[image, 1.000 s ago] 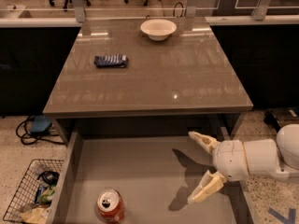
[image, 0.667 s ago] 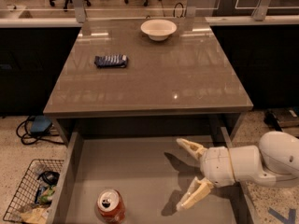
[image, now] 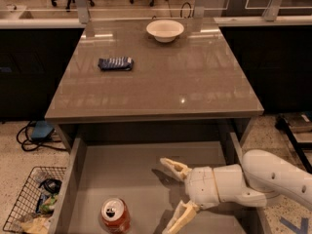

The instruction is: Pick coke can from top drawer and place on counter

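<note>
The coke can (image: 116, 215), red-orange with a silver top and pull tab, stands upright at the front left of the open top drawer (image: 126, 165), a wide shallow grey drawer pulled out under the counter (image: 161, 77). My gripper (image: 171, 195) is inside the drawer, to the right of the can and apart from it, pointing left. Its two cream fingers are spread wide, one finger (image: 173, 167) above and one finger (image: 178, 219) below. It holds nothing.
A white bowl (image: 165, 30) sits at the back of the counter and a dark blue striped packet (image: 115, 63) lies at its left. A wire basket of trash (image: 30, 206) stands on the floor left of the drawer. Chairs stand behind.
My gripper has moved left across the drawer toward the can, fingers still spread. The can, bowl and packet have not moved.
</note>
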Tool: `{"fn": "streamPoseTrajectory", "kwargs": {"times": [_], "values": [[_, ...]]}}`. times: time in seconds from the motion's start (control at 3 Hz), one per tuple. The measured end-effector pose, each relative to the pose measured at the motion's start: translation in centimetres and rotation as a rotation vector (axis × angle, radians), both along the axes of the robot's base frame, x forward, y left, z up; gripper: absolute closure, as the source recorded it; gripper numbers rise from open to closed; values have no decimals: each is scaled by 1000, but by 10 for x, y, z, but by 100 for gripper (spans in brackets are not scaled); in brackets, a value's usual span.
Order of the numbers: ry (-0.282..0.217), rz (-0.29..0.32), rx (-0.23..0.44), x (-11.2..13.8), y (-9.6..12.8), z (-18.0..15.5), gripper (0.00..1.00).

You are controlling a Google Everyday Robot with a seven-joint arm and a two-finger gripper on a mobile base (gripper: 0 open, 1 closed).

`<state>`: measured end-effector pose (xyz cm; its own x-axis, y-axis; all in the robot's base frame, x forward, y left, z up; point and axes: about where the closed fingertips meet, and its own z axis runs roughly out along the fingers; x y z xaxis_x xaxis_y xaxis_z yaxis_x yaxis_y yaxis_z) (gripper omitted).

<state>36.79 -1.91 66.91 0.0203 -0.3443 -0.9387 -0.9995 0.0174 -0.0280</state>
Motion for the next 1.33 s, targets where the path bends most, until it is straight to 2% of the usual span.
{"fn": "streamPoseTrajectory", "kwargs": {"times": [0.33,1.33], "values": [[-5,56,36,-13,28,0,0],[4,120,67,-37,67,-3,0]]}}
